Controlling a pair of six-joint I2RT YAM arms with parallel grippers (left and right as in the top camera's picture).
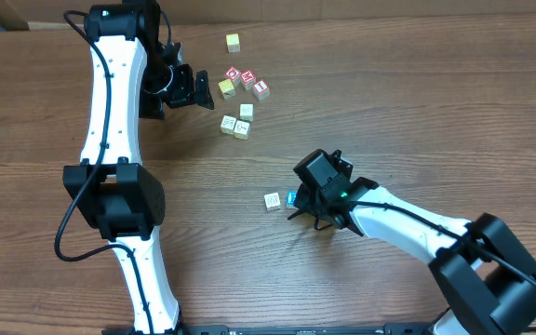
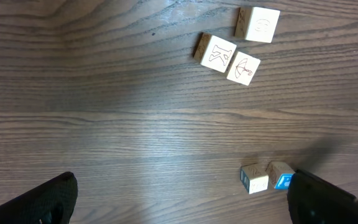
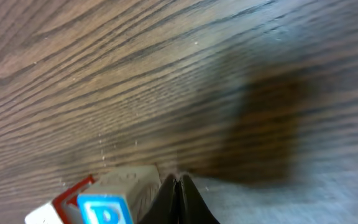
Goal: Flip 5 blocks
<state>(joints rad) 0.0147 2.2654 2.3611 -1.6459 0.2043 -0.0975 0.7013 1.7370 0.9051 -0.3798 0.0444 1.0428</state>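
The right claw (image 3: 178, 190) has its fingers pressed together, pinching nothing. The blue-P block (image 3: 107, 210) lies just beside its fingertips, near the middle of the bench (image 1: 417, 112), with a second block (image 1: 272, 200) beyond it. The left claw (image 1: 194, 87) is spread wide toward the far edge, with seven blocks (image 1: 241, 129) near it.

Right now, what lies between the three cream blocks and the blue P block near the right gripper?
Only bare wooden table between the three cream blocks and the blue P block; the left wrist view shows it plainly, and overhead agrees.
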